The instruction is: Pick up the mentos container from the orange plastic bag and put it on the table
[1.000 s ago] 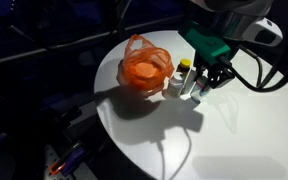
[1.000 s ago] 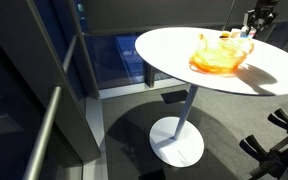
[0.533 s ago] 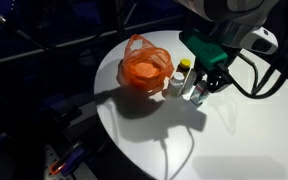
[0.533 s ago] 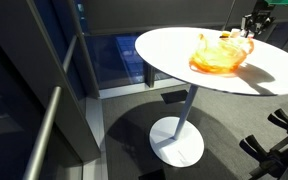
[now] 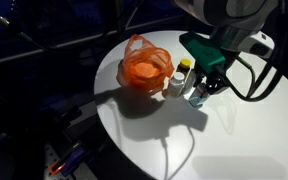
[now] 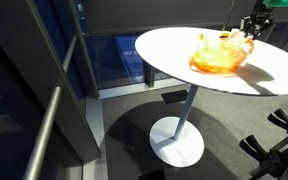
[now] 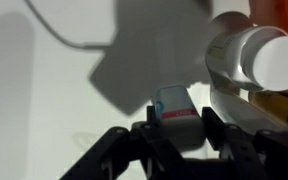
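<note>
A round white worktop (image 6: 169,50) stands on one slim column with a round white foot (image 6: 176,142). The floor (image 6: 119,125) is dark and the room dim.

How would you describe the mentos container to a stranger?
Find the round white table, then the orange bag on it. Next to two bottles beside the bag, the container sits between the fingers of the hand: squat, with a red stripe, unlike the taller bottles.
</note>
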Tool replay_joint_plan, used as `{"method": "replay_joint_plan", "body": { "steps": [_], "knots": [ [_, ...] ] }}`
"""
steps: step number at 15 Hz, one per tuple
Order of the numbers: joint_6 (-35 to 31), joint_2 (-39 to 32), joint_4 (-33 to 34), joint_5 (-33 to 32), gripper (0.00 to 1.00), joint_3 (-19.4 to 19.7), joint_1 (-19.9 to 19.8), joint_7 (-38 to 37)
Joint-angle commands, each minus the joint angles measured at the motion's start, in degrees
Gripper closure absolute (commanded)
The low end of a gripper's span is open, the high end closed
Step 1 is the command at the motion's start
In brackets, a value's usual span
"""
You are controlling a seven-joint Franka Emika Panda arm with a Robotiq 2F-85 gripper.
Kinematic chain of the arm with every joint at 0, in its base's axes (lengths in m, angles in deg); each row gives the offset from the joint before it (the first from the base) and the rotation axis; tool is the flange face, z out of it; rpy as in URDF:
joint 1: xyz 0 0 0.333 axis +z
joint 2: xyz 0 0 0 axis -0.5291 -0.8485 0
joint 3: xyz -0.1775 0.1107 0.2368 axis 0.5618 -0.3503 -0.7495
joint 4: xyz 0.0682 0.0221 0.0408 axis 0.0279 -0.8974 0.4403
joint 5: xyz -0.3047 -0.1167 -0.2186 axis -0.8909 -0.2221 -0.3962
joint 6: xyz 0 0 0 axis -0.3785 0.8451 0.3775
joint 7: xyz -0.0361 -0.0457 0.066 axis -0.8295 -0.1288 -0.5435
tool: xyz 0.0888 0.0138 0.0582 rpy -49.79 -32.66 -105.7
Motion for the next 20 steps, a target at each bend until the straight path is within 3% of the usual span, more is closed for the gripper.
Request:
{"method": "replay_joint_plan", "body": {
  "steps": [1, 4, 5, 12, 17, 20],
  "knots": [
    [1.46, -0.27, 1.98, -0.13, 0.24, 0.0, -0.29, -1.38],
    [1.56, 2.11, 0.92, -0.45, 0.02, 0.07, 0.15, -1.41],
    [1.53, 2.96, 0.56, -0.6, 0.0, 0.12, 0.35, -1.52],
    [2.7, 10.76, -1.05, -0.81, 0.0, -0.97, 2.43, -0.37],
    [10.93, 16.42, -1.75, -0.92, 0.0, -3.01, 4.56, 2.63],
    [16.53, 20.2, -3.02, -3.49, 0.0, -3.19, 6.7, 0.72]
  ]
}}
